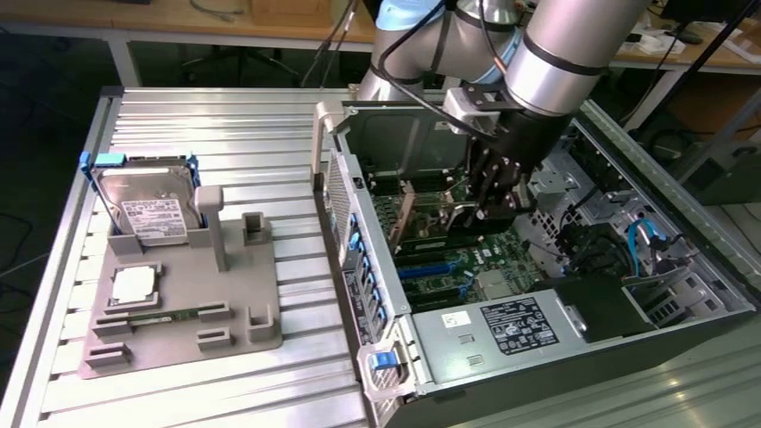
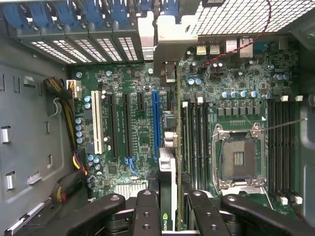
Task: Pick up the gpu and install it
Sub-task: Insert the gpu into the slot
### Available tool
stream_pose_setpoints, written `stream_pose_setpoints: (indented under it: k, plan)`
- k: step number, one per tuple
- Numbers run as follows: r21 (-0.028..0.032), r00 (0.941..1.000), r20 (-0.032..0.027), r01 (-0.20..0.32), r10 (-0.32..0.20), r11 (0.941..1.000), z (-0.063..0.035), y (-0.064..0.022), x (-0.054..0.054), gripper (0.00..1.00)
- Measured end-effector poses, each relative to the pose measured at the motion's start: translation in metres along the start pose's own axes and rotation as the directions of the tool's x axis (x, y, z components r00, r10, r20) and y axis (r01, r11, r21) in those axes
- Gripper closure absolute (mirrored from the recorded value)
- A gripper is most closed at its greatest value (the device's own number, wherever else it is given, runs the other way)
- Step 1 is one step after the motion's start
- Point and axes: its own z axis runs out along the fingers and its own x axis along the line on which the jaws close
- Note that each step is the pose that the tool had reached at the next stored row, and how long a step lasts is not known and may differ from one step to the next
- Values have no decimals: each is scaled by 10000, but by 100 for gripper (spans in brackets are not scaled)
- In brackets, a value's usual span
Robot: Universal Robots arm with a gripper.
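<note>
My gripper [image 1: 490, 207] reaches down into the open computer case [image 1: 356, 223] and is shut on the gpu [image 1: 437, 214], a thin green card held on edge. In the wrist view the gpu [image 2: 167, 172] runs edge-on between my black fingers [image 2: 146, 211], away from the gripper [image 2: 170, 214]. Its silver bracket [image 2: 165, 46] stands some way in from the case's rear slot openings. The card hangs over the motherboard [image 2: 138, 137], just beside the long blue slot [image 2: 156, 123]. Whether its lower edge touches a slot is hidden.
On the table at the exterior view's left, a grey fixture [image 1: 226, 339] holds a silver hard drive [image 1: 149, 209] and a small square chip [image 1: 134, 283]. Inside the case are the CPU socket [image 2: 238, 157], the memory slots [image 2: 197, 137], a cable bundle [image 2: 64, 98] and the power supply [image 1: 511, 325].
</note>
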Motion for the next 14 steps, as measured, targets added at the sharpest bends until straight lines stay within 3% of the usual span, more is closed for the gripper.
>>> stream_pose_setpoints:
  k: [14]
  plan:
    - [-4,10000,-2,91,-91,10000,299,171,63,73]
